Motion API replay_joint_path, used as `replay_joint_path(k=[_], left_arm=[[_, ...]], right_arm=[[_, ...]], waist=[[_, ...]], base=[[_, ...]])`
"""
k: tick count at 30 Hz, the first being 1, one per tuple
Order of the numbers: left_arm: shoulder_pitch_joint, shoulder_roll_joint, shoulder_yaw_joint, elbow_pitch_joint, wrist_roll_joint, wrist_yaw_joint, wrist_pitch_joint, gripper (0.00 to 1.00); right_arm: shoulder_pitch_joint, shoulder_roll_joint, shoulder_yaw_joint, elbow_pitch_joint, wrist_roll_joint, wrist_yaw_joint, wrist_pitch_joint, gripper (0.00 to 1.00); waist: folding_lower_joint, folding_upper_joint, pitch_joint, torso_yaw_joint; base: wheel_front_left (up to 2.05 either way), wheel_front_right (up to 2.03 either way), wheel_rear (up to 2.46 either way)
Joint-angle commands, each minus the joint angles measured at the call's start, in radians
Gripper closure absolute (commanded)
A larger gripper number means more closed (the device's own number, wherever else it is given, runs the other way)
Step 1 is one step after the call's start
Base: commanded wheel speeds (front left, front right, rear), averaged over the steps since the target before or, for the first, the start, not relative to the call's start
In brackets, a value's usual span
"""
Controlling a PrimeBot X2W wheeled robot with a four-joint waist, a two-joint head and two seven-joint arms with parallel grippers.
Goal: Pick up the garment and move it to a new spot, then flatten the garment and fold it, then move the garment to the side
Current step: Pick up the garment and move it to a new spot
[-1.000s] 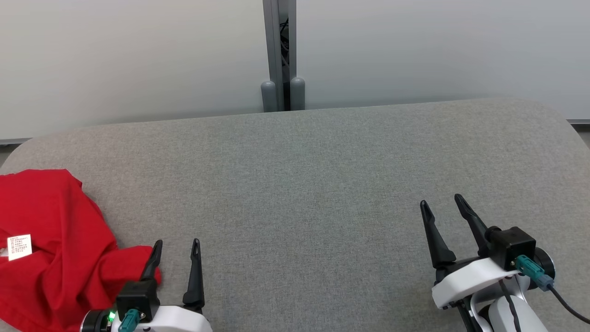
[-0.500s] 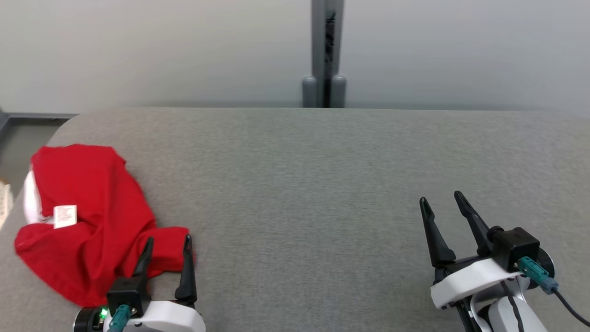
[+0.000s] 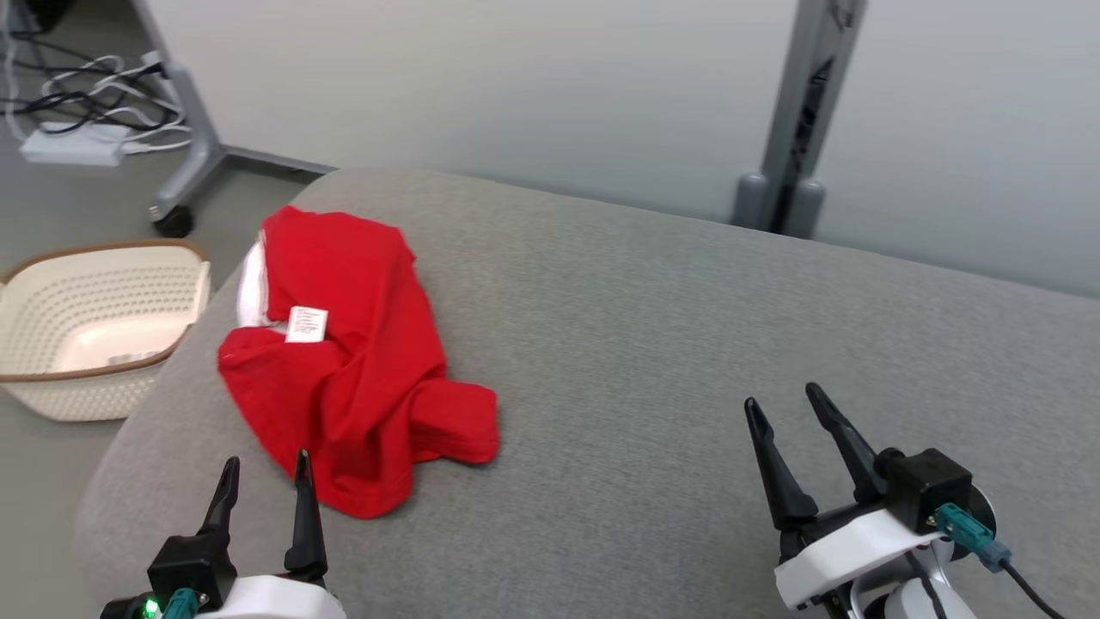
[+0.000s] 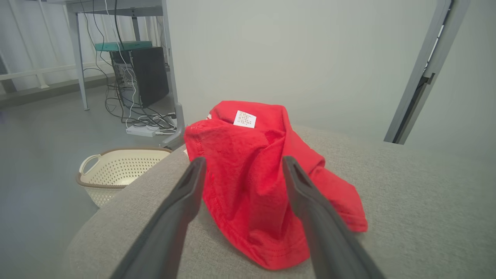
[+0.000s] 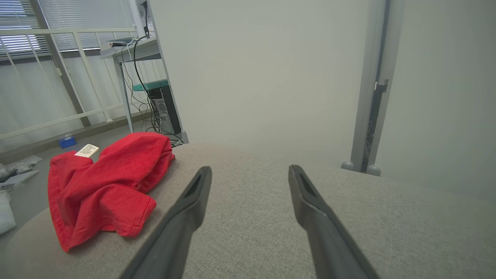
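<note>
A crumpled red garment (image 3: 352, 361) with a white label lies near the left end of the grey padded table (image 3: 687, 344). In the left wrist view the garment (image 4: 255, 178) sits straight ahead, and in the right wrist view the garment (image 5: 104, 186) is off to the left. My left gripper (image 3: 265, 477) is open at the lower left, just short of the garment's near edge, holding nothing. My right gripper (image 3: 784, 404) is open over bare table at the lower right, well away from the cloth.
A cream perforated basket (image 3: 94, 318) stands on the floor past the table's left end. Behind it are a wheeled desk leg and cables with a power strip (image 3: 69, 142). A grey post (image 3: 795, 146) rises behind the table's far edge.
The head camera has turned left, so the whole scene slid right and the basket and floor came into view. Both grippers stay open; the left one now sits just short of the garment.
</note>
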Motion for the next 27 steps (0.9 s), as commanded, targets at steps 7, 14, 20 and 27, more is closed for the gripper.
replay_joint_path(k=[7,14,20,27], left_arm=[[0.029,0.002,0.037,-0.031,-0.001,0.002,-0.004,0.0],[0.059,0.003,0.054,-0.064,-0.021,0.024,-0.004,0.0],[0.061,0.003,0.059,-0.071,-0.021,0.028,-0.004,0.0],[0.049,0.003,0.056,-0.066,-0.019,0.023,-0.004,0.0]], right_arm=[[-0.008,-0.009,0.047,0.008,0.021,0.001,-0.003,0.0],[-0.05,-0.008,0.093,0.036,0.033,0.001,-0.003,0.0],[-0.062,-0.008,0.103,0.045,0.043,0.001,-0.003,0.0],[-0.051,-0.008,0.09,0.044,0.042,0.001,-0.003,0.0]], waist=[[-0.0001,0.0,-0.01,0.112],[-0.0001,0.0,0.002,0.124],[-0.0001,0.0,-0.002,0.123],[-0.0001,0.0,-0.007,0.115]], base=[[0.0,0.0,0.0],[0.0,0.0,0.0],[0.0,0.0,0.0],[0.0,0.0,0.0]])
